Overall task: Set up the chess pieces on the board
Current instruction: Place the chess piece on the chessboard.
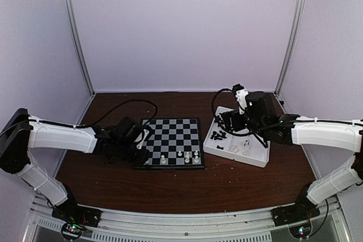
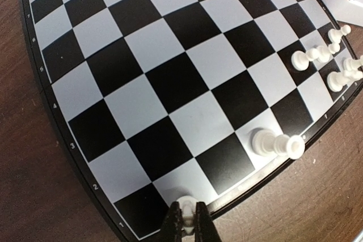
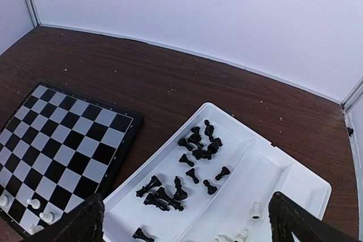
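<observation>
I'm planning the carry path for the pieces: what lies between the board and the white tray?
Only a narrow strip of bare brown table separates the board from the white tray; the right wrist view shows it.

- Top external camera looks down from behind, taking in the whole table (image 1: 187, 188).
- Left wrist camera sits close over a near corner of the board (image 2: 170, 72).
- Right wrist camera rides higher above the tray (image 3: 283, 168), facing the back wall (image 3: 198, 15); both wrist views share the board's white pieces (image 3: 35, 203).

Brown table (image 1: 227, 188) with board (image 1: 170, 134) and tray (image 1: 258, 160)
</observation>
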You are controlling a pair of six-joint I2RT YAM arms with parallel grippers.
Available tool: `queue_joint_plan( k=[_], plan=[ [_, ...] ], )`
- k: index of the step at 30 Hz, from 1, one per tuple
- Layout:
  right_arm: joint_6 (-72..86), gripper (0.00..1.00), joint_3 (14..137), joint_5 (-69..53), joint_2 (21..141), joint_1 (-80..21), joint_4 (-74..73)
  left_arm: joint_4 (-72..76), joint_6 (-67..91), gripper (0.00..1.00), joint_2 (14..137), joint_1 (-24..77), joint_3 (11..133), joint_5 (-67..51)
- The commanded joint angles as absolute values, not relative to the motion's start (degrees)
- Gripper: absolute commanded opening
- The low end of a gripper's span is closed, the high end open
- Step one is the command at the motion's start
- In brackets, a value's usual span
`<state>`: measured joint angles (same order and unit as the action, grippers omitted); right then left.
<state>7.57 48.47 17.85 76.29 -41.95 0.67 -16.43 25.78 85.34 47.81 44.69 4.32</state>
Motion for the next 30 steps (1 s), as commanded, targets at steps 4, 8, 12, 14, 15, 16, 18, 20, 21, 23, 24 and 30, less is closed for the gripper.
queue_joint_plan(
  k=[4,8,12,14,15,16,18,20,21,23,24,30],
  plan=[
    [7.2,1.0,48.1,17.8,74.5,-41.6,0.4,-12.0,25.4,0.0,86.9,48.2,46.1,4.9],
    [7.5,1.0,47.5,17.7,74.0,-41.5,0.4,-11.9,25.3,0.0,88.1,48.2,46.8,5.1],
    [7.6,1.0,47.0,17.8,74.0,-41.4,0.5,-11.9,25.3,0.0,88.4,48.2,46.7,5.6],
    [7.6,1.0,46.9,17.6,74.1,-41.3,0.6,-11.9,25.4,0.0,88.5,48.2,46.5,6.0],
    [7.6,1.0,46.9,17.4,74.2,-41.3,0.6,-11.9,25.4,0.0,88.6,48.2,46.5,6.1],
    [7.6,1.0,47.0,17.4,74.3,-41.2,0.7,-11.9,25.4,0.0,88.6,48.2,46.6,6.1],
    [7.6,1.0,47.2,17.1,74.6,-41.1,0.7,-11.9,25.4,0.0,88.7,48.2,46.5,6.1],
    [7.6,1.0,47.4,16.9,74.7,-41.1,0.7,-12.0,25.5,0.03,88.7,48.2,46.6,6.3],
    [7.5,1.0,47.5,16.8,74.9,-41.1,0.7,-12.2,25.4,0.07,88.7,48.2,46.7,6.2],
    [7.5,1.0,47.6,16.7,75.0,-41.0,0.6,-12.3,25.5,0.19,88.3,48.2,46.6,6.5],
    [7.4,1.0,47.6,16.7,75.1,-41.0,0.6,-12.3,25.5,0.24,88.1,48.2,46.6,6.6],
    [7.6,1.0,47.6,16.6,74.7,-40.9,0.4,-15.3,25.6,0.38,85.4,48.2,48.5,6.5]
  ],
)
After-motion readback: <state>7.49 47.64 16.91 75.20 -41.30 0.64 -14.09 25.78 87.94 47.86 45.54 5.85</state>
